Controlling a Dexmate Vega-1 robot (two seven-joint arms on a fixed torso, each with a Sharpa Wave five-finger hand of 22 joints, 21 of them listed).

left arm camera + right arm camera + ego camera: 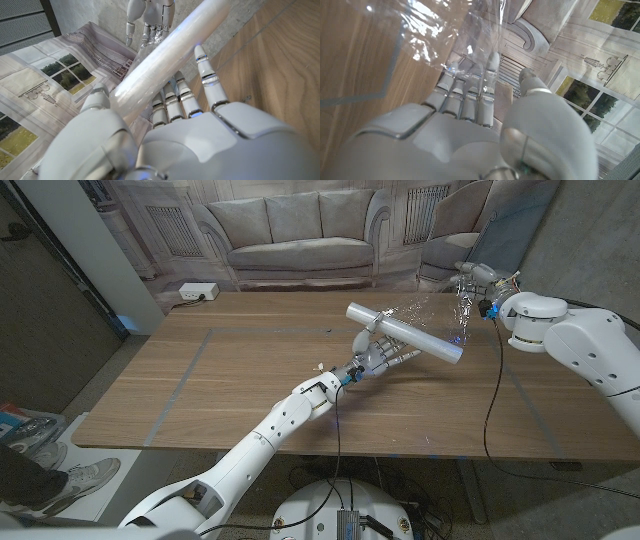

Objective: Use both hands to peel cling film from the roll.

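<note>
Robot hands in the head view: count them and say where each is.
2. The left hand is over the table's middle, gripping the cling film roll. The right hand is raised at the far right, pinching the film.

White roll [405, 329], clear glinting film [440, 310], brown wood-grain table [250, 380]

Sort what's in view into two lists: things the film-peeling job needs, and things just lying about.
Job:
cling film roll, held above the table by the left hand
pulled-out film, stretched from the roll to the right hand

Lying about:
wooden table
white power strip at the table's far edge
sofa backdrop
</note>
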